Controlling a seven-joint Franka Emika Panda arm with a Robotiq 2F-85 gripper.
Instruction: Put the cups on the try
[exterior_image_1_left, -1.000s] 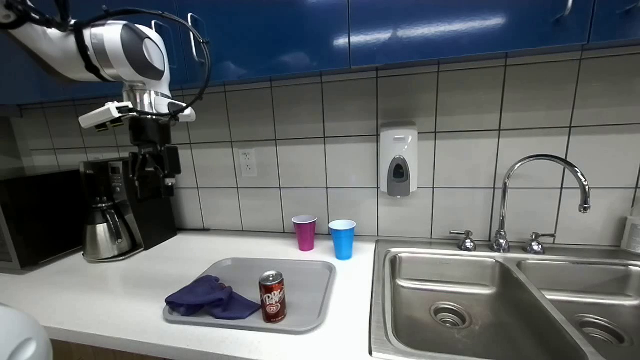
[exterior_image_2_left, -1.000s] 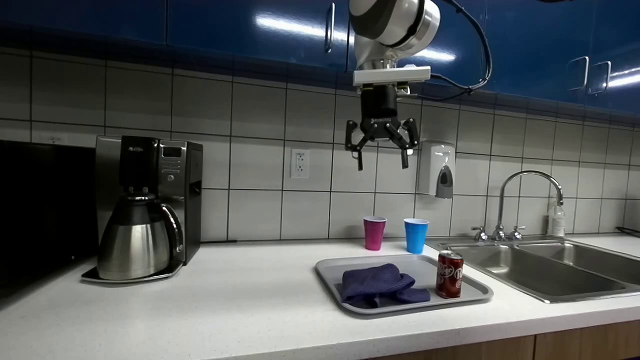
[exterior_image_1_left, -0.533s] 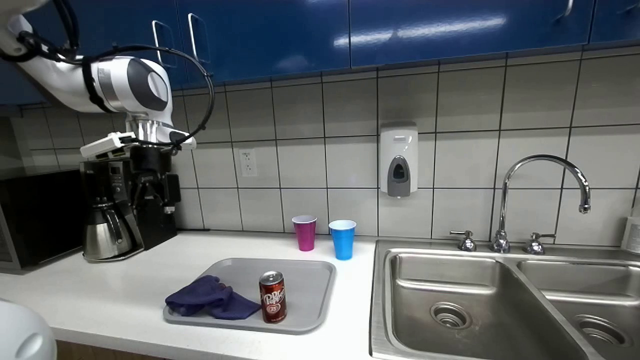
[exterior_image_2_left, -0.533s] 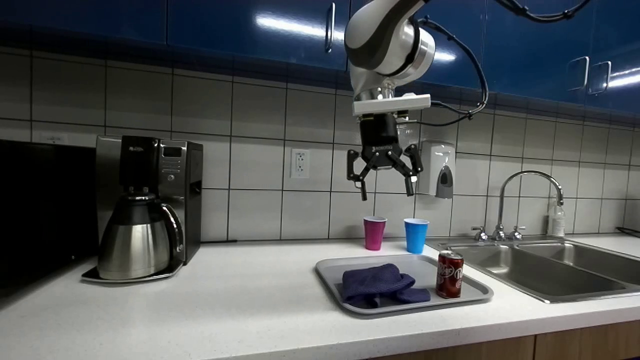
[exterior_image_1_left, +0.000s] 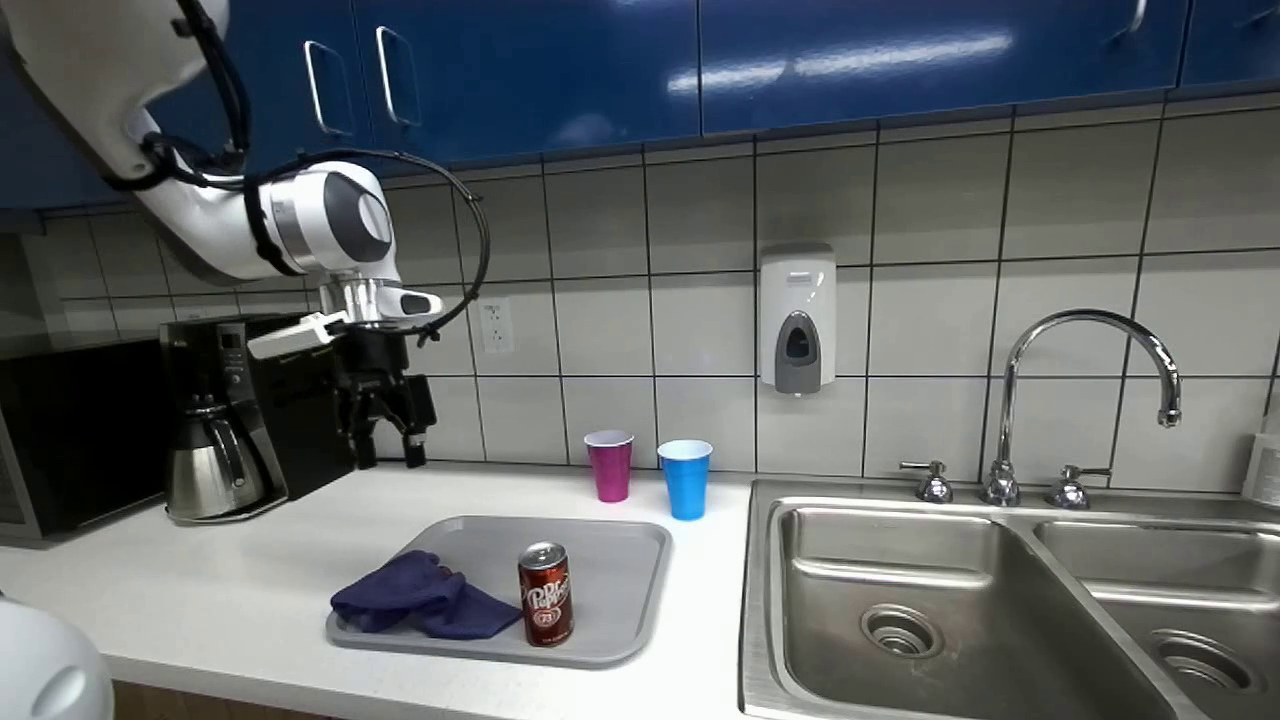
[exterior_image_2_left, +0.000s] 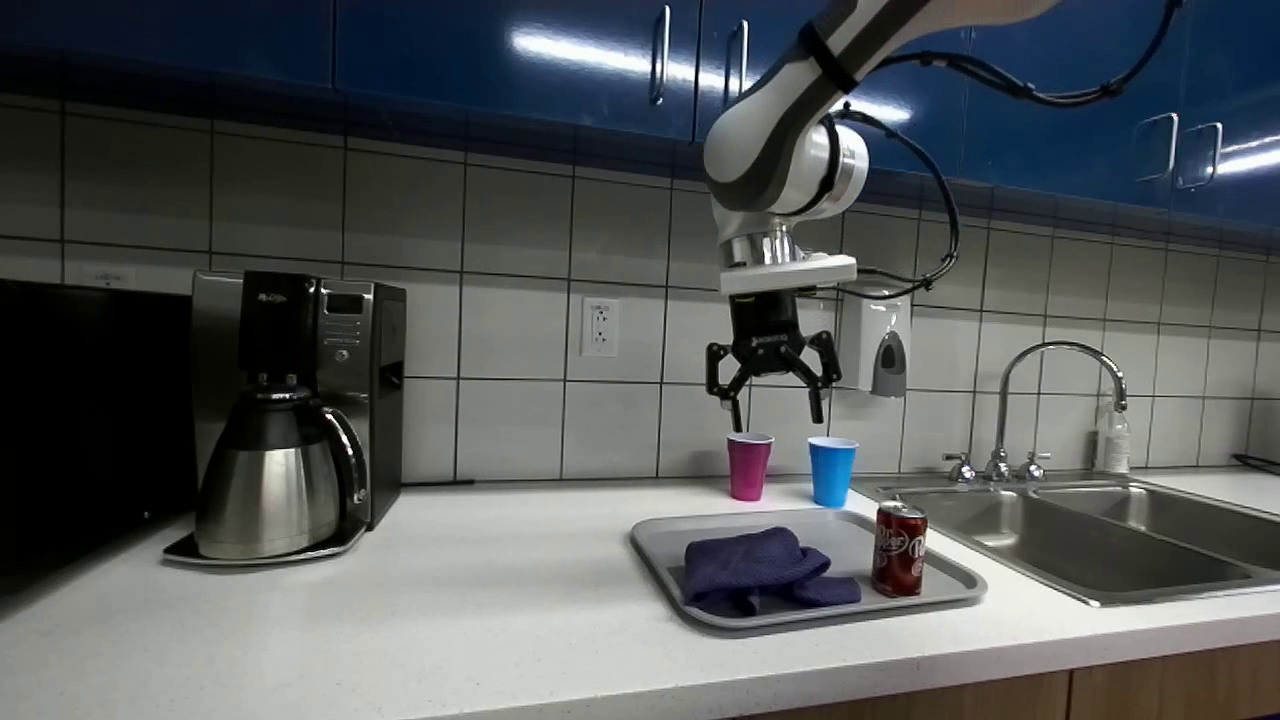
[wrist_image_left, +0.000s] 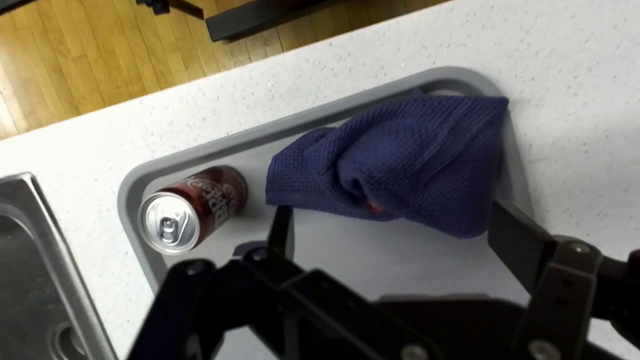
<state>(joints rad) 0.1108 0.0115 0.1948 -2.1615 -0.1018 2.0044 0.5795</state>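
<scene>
The purple-magenta cup (exterior_image_1_left: 610, 472) and the blue cup (exterior_image_1_left: 686, 488) stand upright on the counter, near the tiled wall behind the tray. Both also show in an exterior view, the purple cup (exterior_image_2_left: 748, 472) and the blue cup (exterior_image_2_left: 832, 476). The grey tray (exterior_image_1_left: 610, 570) holds a red can and a dark blue cloth. My gripper (exterior_image_2_left: 777, 424) is open and empty. It hangs well above the counter, fingers pointing down. In the wrist view the open jaws (wrist_image_left: 390, 215) look down on the tray (wrist_image_left: 360, 247); the cups are out of view there.
The red soda can (exterior_image_1_left: 546, 600) stands on the tray beside the crumpled cloth (exterior_image_1_left: 425, 600). The steel sink (exterior_image_1_left: 890, 570) with its tall faucet (exterior_image_1_left: 1010, 400) lies to the right of the cups in the exterior views. A coffee maker (exterior_image_2_left: 290, 420) stands at the far end. A soap dispenser (exterior_image_1_left: 797, 320) and blue cabinets (exterior_image_1_left: 540, 70) are above.
My gripper has come down from higher up, and in an exterior view it has also moved toward the cups. It stays open. The cups, tray, can and cloth have not moved.
</scene>
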